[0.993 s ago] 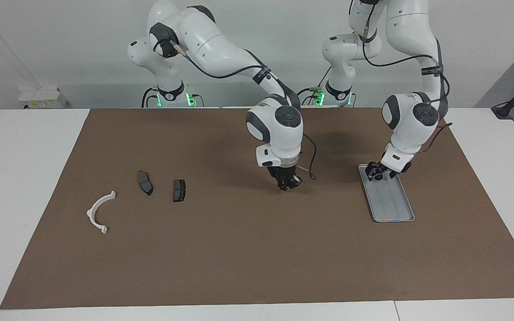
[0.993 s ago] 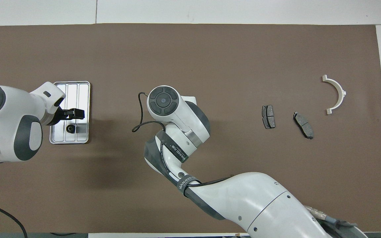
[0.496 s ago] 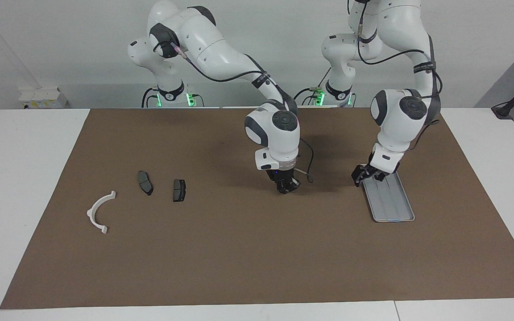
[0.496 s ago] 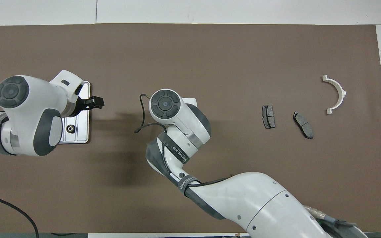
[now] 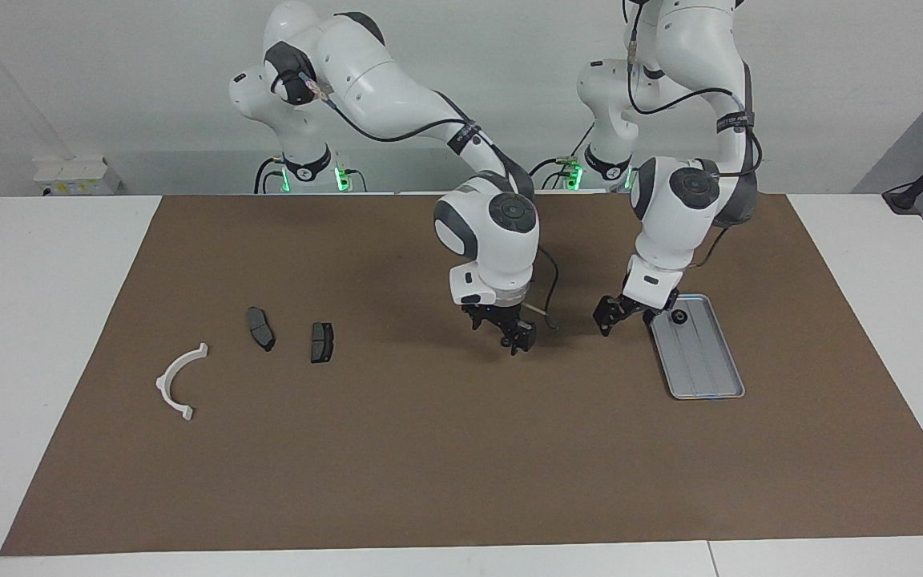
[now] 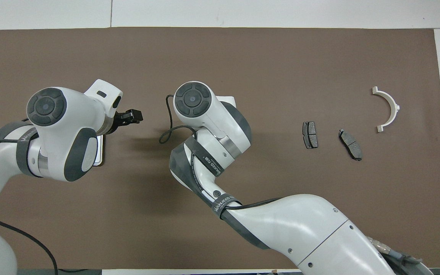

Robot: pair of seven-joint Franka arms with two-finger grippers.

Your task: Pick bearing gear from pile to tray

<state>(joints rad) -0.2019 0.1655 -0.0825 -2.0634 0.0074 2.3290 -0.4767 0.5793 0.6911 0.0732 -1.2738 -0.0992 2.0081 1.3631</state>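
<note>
The silver tray (image 5: 706, 369) lies toward the left arm's end of the table, with one small black gear (image 5: 679, 316) in its end nearer the robots. My left gripper (image 5: 612, 314) is open and empty, low over the mat beside the tray, toward the table's middle. In the overhead view my left gripper (image 6: 130, 116) shows, and the arm covers all but a sliver of the tray (image 6: 101, 152). My right gripper (image 5: 509, 332) hangs over the mat's middle, hidden under its own wrist from above. No gear shows on the mat.
Two dark brake pads (image 5: 260, 328) (image 5: 321, 341) and a white half-ring bracket (image 5: 177, 381) lie toward the right arm's end. They also show in the overhead view, the pads (image 6: 309, 134) (image 6: 350, 144) and the bracket (image 6: 390, 107). A brown mat (image 5: 429, 465) covers the table.
My left gripper left the gear in the tray and moved off it toward the table's middle, closer to the right gripper. The right gripper shifted only slightly.
</note>
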